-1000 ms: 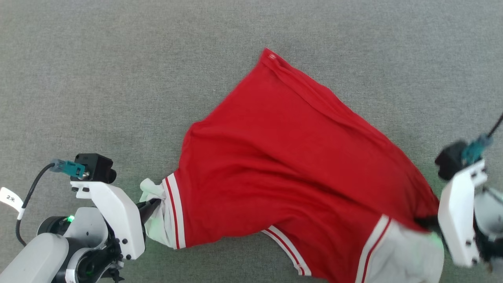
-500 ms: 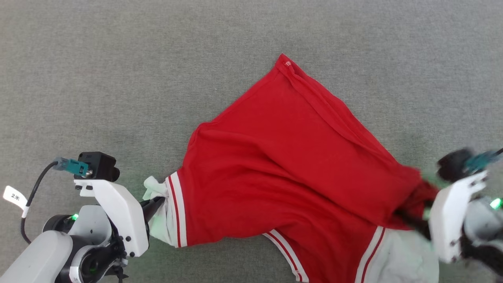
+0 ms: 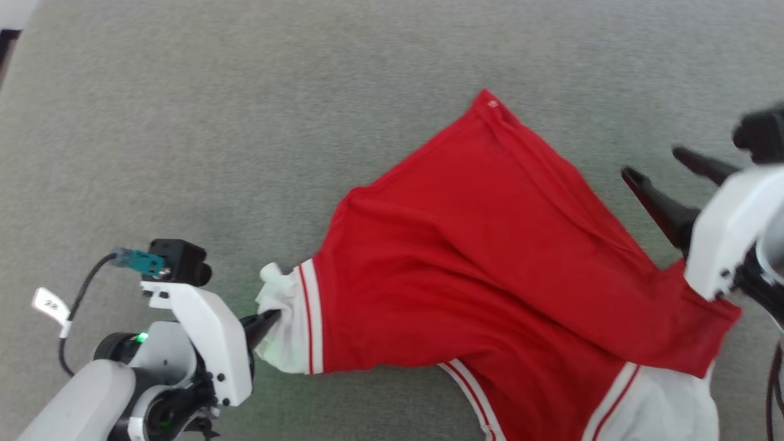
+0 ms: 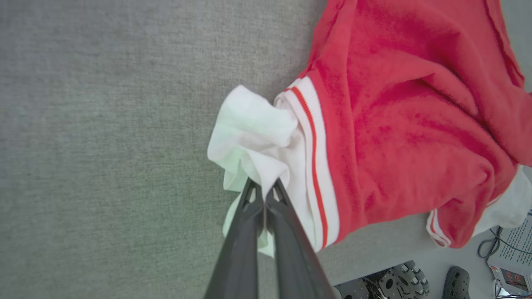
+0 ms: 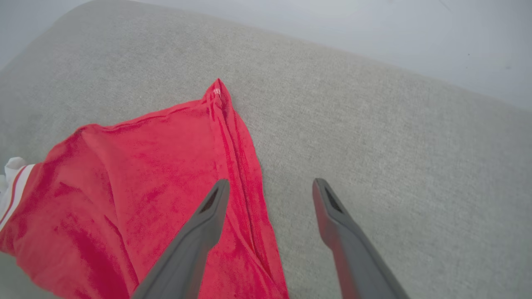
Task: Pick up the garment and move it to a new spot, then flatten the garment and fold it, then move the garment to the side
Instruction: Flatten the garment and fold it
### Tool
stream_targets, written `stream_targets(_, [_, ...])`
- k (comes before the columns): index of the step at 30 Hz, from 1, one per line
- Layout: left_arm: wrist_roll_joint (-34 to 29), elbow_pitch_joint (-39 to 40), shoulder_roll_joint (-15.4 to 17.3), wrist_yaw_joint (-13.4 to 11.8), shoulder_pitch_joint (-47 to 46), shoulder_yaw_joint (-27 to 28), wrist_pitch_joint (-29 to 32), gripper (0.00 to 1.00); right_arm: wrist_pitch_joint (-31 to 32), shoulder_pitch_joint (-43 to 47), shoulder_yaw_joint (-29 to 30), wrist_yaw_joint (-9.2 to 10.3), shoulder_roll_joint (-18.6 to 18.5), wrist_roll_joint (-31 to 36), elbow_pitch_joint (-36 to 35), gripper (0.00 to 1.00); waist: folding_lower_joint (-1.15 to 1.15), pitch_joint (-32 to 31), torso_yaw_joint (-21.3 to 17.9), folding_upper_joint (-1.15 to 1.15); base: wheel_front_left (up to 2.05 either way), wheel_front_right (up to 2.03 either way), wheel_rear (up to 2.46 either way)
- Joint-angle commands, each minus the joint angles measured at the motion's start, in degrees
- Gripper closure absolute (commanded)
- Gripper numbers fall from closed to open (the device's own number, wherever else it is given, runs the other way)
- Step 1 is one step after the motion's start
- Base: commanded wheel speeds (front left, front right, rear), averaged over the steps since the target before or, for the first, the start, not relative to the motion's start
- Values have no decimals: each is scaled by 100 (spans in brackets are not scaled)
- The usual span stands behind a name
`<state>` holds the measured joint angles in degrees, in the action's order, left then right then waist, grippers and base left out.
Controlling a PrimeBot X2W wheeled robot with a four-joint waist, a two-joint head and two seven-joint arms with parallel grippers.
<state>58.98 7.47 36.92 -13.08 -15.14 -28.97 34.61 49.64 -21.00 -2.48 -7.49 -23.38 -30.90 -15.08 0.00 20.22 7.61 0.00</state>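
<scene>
The garment, a red T-shirt with white sleeves and striped trim, lies crumpled across the grey cloth-covered surface. My left gripper is shut on its white left sleeve, which bunches around the dark fingertips. My right gripper stands open above the shirt's right edge with nothing between its fingers. In the right wrist view the garment lies under the left finger, its red corner pointing away. The other white sleeve rests at the lower right.
The grey surface stretches free to the left and far side of the shirt. Its rounded far edge shows in the right wrist view. Cables and equipment lie on the floor beyond the near edge.
My right gripper has let go of the garment, opened wide and lifted away up-right. The released right side has dropped flat. The head camera shifted, moving everything rightwards. Left grip unchanged.
</scene>
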Motion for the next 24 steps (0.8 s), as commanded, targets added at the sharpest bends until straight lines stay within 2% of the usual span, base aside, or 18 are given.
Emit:
stream_targets(1, [-110,-26,-72,67,-121,-76,33,100,-223,-360,-216,1,-13,72,277,0,0,37,217,0,0,0,0])
stream_targets(4, [-119,-71,-142,120,-220,-152,53,100,-360,-670,-453,0,-37,48,603,0,0,55,372,0,0,0,0])
stream_targets(12, [-195,-358,-483,405,-636,-446,109,100,-520,-1957,-1368,1,-189,-140,2246,0,0,172,956,0,0,0,0])
stream_targets(21, [-226,-733,-810,668,-961,-618,20,100,26,-3055,-2695,0,-452,-576,3855,0,0,384,1368,0,0,0,0])
stream_targets(24, [-205,-852,-888,736,-994,-642,-23,100,389,-3185,-3193,0,-484,-861,4312,0,0,425,1432,0,0,0,0])
